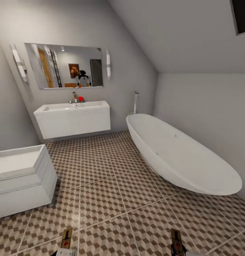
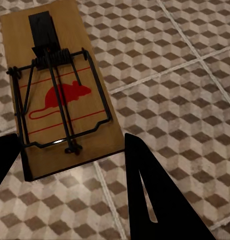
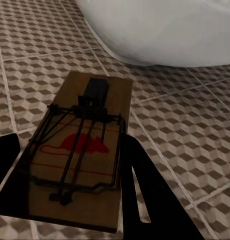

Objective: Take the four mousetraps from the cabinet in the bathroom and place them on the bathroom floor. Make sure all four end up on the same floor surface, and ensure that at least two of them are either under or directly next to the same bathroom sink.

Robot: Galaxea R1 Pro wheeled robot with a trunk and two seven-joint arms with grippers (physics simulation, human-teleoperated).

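Observation:
My left gripper (image 2: pixel 69 165) is shut on a mousetrap (image 2: pixel 59 95), a tan board with a dark wire spring and a red mouse print. My right gripper (image 3: pixel 69 185) is shut on a second mousetrap (image 3: pixel 84 150) of the same kind. In the head view both traps (image 1: pixel 66 238) (image 1: pixel 177 241) stick up at the near edge, above the cube-patterned bathroom floor (image 1: pixel 108 185). The white sink (image 1: pixel 72 106) on its drawer unit hangs on the far wall, a few tiles ahead and to the left. The cabinet and the other mousetraps are out of view.
A white oval bathtub (image 1: pixel 179 156) runs along the right side, close to my right gripper. A white storage unit (image 1: pixel 19 181) stands at the near left. A mirror (image 1: pixel 63 65) hangs above the sink. Open tiles lie between the storage unit and the tub up to the sink.

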